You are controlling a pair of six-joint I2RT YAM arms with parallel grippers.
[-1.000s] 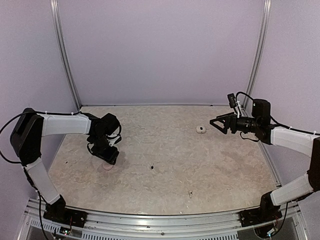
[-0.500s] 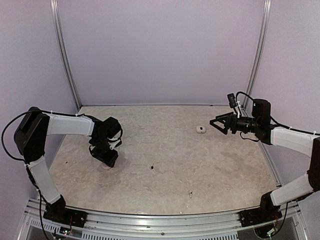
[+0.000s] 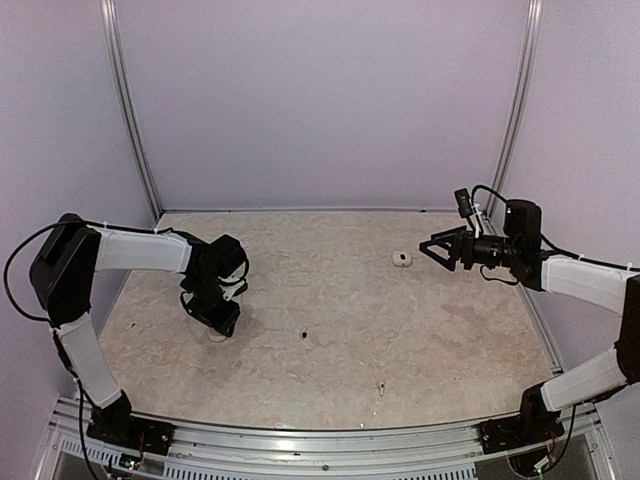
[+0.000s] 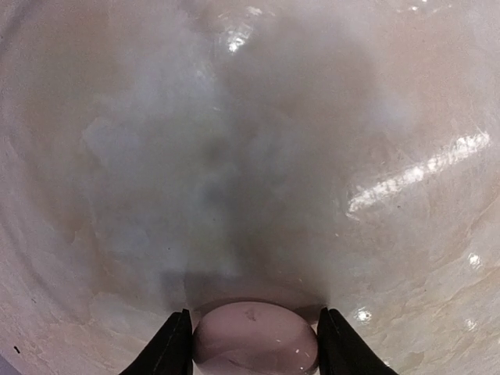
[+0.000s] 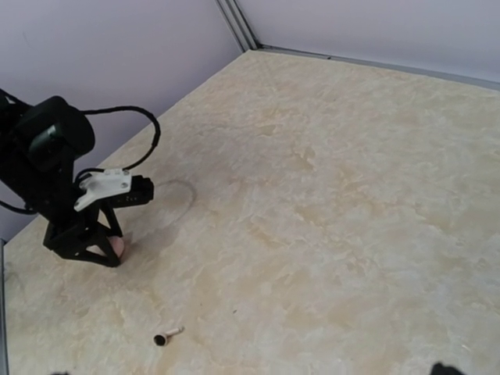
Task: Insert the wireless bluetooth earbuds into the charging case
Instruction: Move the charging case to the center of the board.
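One white case (image 3: 402, 259) sits just beside your right gripper (image 3: 432, 247) in the overhead view; what it holds is too small to tell. That gripper's jaws gape, empty, with the arm stretched level. An earbud (image 3: 380, 387) lies loose near the front and a second earbud (image 3: 303, 334) mid-table. Your left gripper (image 3: 218, 322) points down at the table (image 3: 420, 330). Left wrist: its fingers (image 4: 173, 348) clasp a pink case (image 4: 254, 340), which looks shut. Right wrist: the left arm (image 5: 47, 141) crouches over that case, the second earbud nearby.
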